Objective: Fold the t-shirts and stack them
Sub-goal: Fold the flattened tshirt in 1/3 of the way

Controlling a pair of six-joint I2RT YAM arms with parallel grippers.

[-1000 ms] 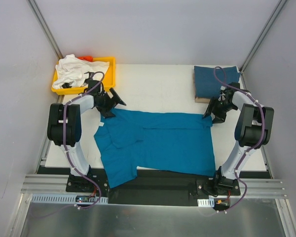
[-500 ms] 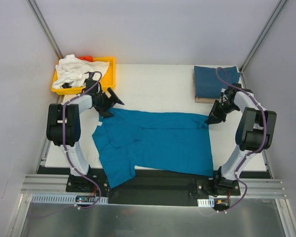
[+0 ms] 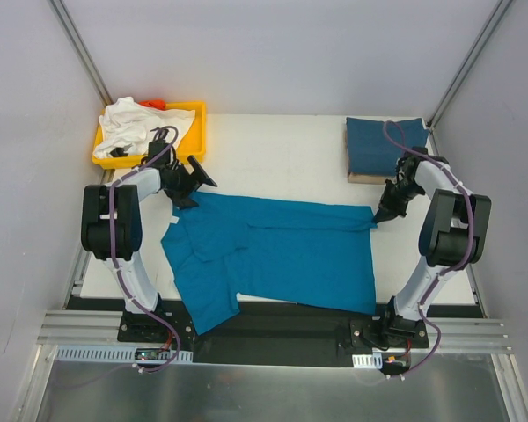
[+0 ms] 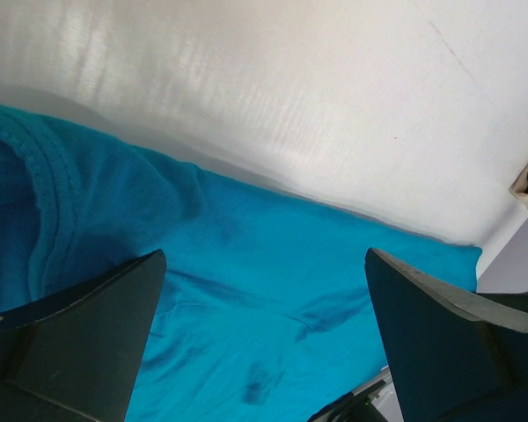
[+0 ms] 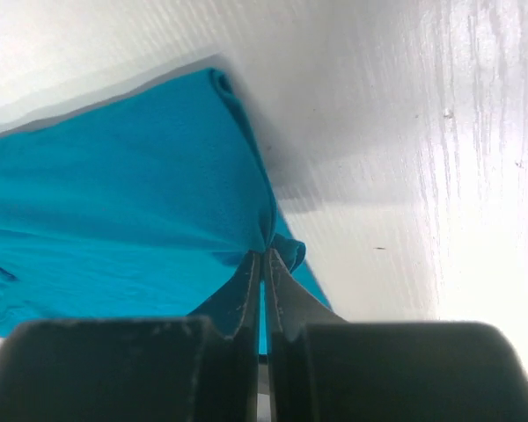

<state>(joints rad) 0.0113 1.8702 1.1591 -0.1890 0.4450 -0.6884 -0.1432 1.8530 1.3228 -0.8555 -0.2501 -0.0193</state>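
Teal-blue t-shirt: spread flat on the near half of the tabletop, neck end left, far right corner pinched in the right tool. Darker blue t-shirt: folded, far right corner. White t-shirt: crumpled in the yellow tray.

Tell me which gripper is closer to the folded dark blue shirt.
Right. The right gripper, shut on a corner of the teal shirt, sits just in front of the dark blue shirt; the left gripper hangs open far off at the collar end.
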